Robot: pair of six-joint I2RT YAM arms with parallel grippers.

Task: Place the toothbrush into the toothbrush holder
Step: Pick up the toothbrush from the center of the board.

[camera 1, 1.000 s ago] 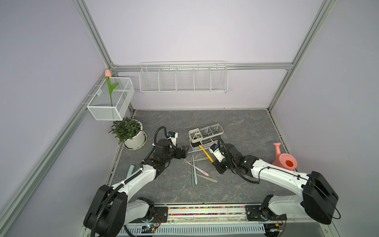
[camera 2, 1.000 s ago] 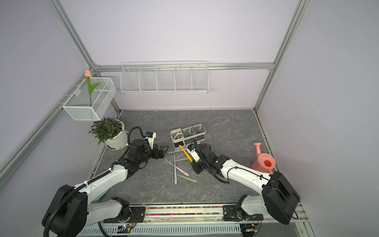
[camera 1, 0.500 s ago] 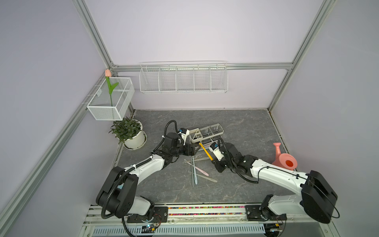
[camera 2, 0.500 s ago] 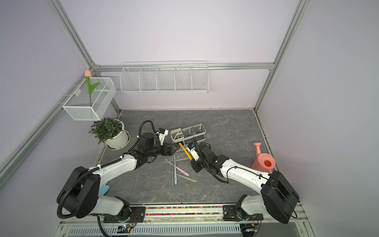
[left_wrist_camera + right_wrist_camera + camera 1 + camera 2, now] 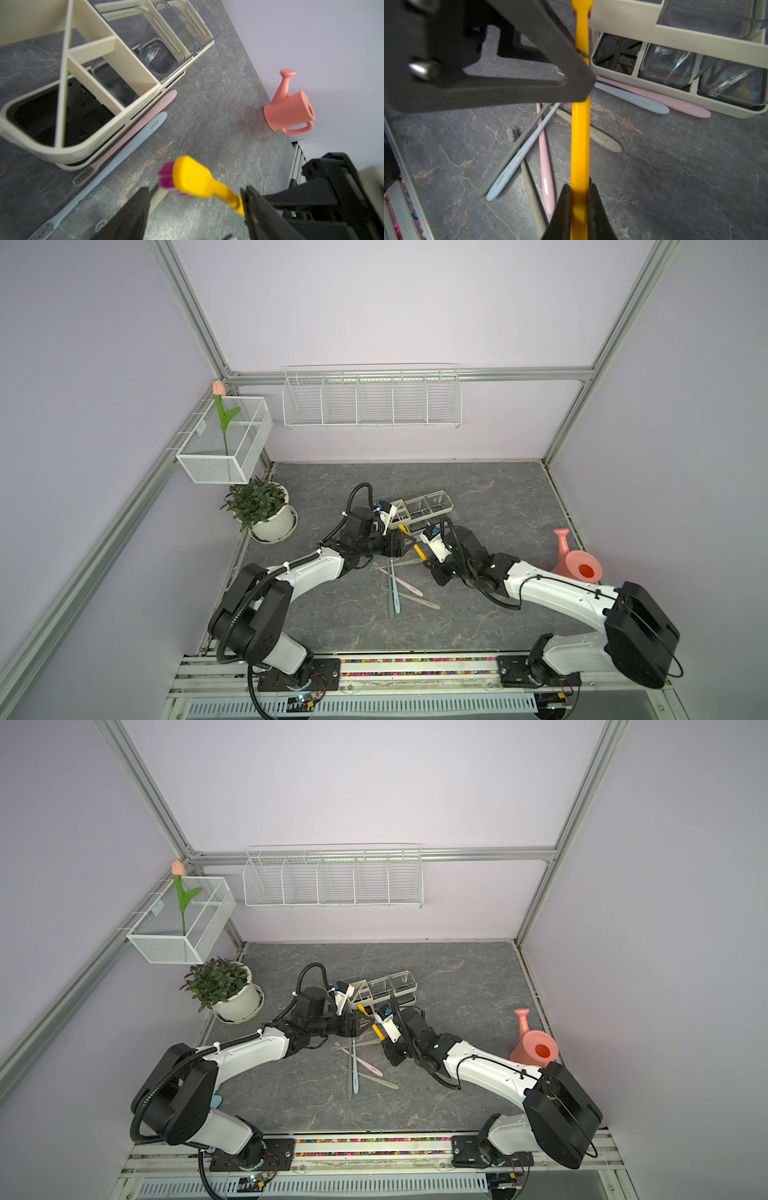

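My right gripper (image 5: 579,187) is shut on the lower handle of a yellow toothbrush (image 5: 580,135) with purple bristles, holding it slanted above the table with the head toward the toothbrush holder (image 5: 440,494). In both top views the toothbrush (image 5: 411,542) (image 5: 370,1022) sits just in front of the cream holder (image 5: 401,974). My left gripper (image 5: 196,193) is open and straddles the toothbrush's (image 5: 191,178) neck, which touches one finger (image 5: 255,205). Both grippers meet at the table's middle: left (image 5: 405,540) (image 5: 360,1021), right (image 5: 428,563) (image 5: 385,1043).
Several loose toothbrushes (image 5: 395,587) lie crossed below the grippers. A pink toothbrush (image 5: 145,118) and a blue toothbrush (image 5: 133,145) lie along the holder's (image 5: 112,52) base. A pink watering can (image 5: 575,564) stands right, a potted plant (image 5: 266,510) left. Wire baskets (image 5: 372,400) hang on the walls.
My left arm has swung right from near the plant to the yellow toothbrush, and its jaws have narrowed around the neck. The right arm has shifted slightly left.
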